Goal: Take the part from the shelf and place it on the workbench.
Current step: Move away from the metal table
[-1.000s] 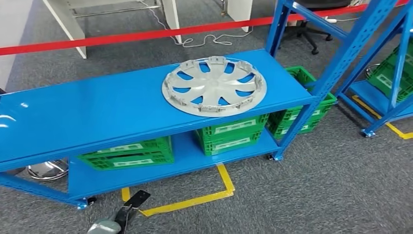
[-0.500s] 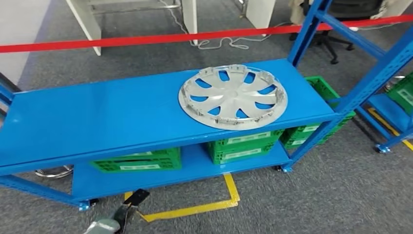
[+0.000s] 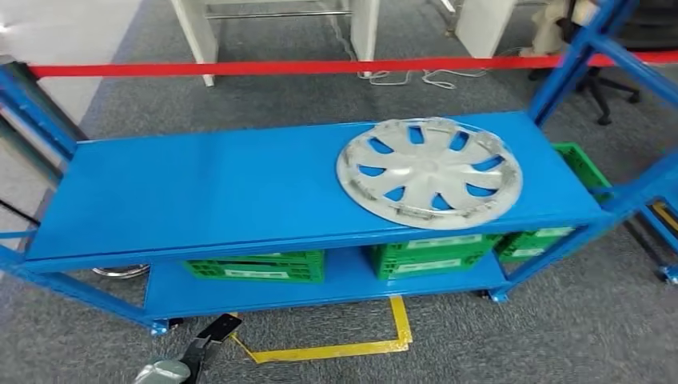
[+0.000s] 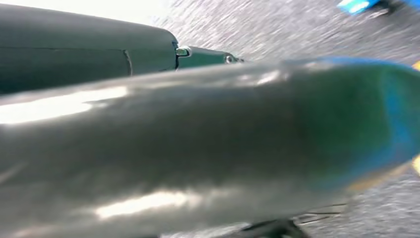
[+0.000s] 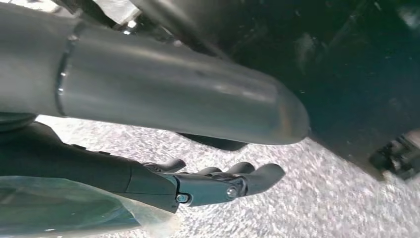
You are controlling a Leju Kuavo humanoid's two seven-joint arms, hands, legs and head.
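A silver wheel cover (image 3: 429, 172) with several spokes lies flat on the right part of the top board of a low blue shelf (image 3: 224, 188). Nothing touches it. My left hand (image 3: 196, 352) hangs low in front of the shelf, above the carpet and far below the cover, dark fingers straight and holding nothing. In the left wrist view its grey thumb (image 4: 198, 144) takes up most of the picture. In the right wrist view my right hand (image 5: 163, 114) hangs over grey carpet with its dark fingers (image 5: 223, 186) stretched out and nothing in them.
Green crates (image 3: 256, 266) (image 3: 432, 254) stand on the lower board, another (image 3: 580, 164) behind the right post. A red barrier tape (image 3: 320, 66) runs behind the shelf. Yellow tape (image 3: 336, 350) marks the floor in front. A second blue rack (image 3: 640, 192) stands to the right.
The camera has turned, so the shelf and the wheel cover sit further right and lower in the picture, and the shelf's left end has come into view. My left hand still hangs low.
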